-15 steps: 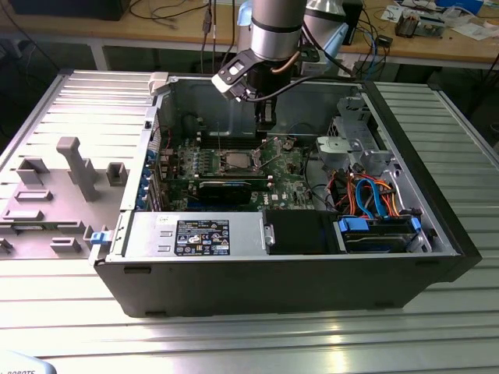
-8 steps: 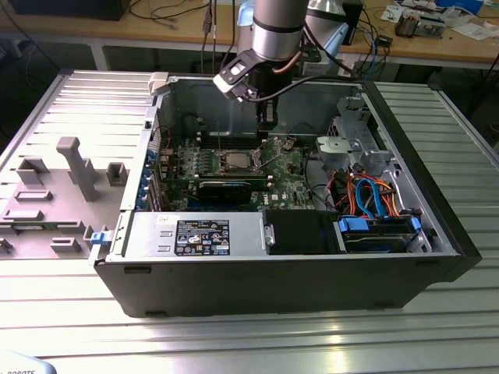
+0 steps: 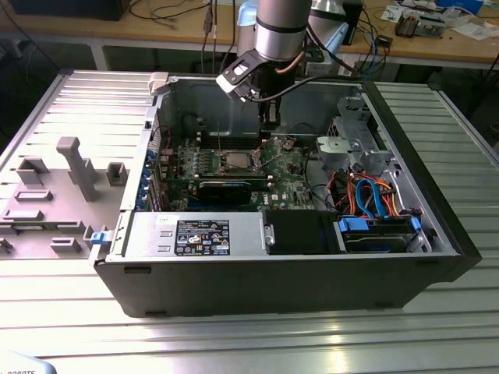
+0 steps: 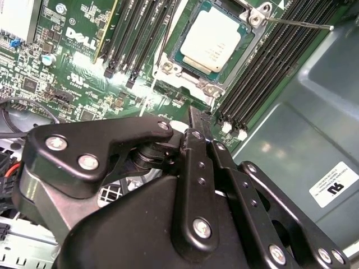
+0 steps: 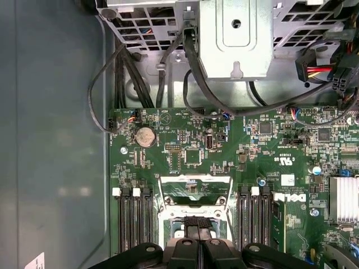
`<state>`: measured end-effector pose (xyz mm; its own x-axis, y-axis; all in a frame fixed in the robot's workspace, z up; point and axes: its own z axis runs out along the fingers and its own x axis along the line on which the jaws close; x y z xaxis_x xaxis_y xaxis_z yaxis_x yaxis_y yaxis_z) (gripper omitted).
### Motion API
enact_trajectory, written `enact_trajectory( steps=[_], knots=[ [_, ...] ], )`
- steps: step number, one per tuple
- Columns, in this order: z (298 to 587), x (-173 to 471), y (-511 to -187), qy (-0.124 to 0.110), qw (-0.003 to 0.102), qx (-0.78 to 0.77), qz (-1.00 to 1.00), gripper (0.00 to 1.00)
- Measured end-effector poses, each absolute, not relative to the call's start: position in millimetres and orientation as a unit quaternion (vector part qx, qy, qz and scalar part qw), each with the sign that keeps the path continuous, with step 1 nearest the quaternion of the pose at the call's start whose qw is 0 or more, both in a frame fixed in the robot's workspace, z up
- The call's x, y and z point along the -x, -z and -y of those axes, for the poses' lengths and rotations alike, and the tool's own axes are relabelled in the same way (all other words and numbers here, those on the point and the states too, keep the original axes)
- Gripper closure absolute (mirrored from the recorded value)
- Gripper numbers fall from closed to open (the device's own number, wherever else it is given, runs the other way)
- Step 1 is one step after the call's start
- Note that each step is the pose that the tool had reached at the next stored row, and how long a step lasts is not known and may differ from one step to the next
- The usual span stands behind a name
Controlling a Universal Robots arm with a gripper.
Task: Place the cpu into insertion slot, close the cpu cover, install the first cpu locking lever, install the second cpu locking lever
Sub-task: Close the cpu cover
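The cpu (image 4: 214, 38), a silvery square chip, lies flat in the insertion slot (image 4: 168, 68) on the green motherboard, and I see it too in the exterior view (image 3: 235, 161). The cpu cover (image 5: 194, 179), a thin metal frame, stands raised at one side of the slot, with green board showing through its opening. My gripper (image 5: 196, 222) hangs just above the slot next to the raised cover, its fingers (image 4: 193, 145) shut with nothing between them. From the slot's far corner a thin wire locking lever (image 4: 297, 23) sticks out unlatched over the memory slots.
Long black memory slots (image 4: 269, 73) flank the socket on both sides. A black card (image 3: 224, 189), a metal drive cage (image 3: 351, 144), coloured cables (image 3: 374, 195) and the power supply (image 3: 195, 234) crowd the case. A grey fixture plate (image 3: 70, 164) lies at the exterior view's left.
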<state>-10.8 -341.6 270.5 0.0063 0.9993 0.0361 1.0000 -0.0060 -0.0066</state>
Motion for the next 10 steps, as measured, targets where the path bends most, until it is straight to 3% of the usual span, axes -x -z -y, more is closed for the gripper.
enact_trajectory(
  steps=[10],
  knots=[
    [341.6, 6.5, -270.5, 0.010, 0.015, 0.709, 0.705, 0.89]
  ],
)
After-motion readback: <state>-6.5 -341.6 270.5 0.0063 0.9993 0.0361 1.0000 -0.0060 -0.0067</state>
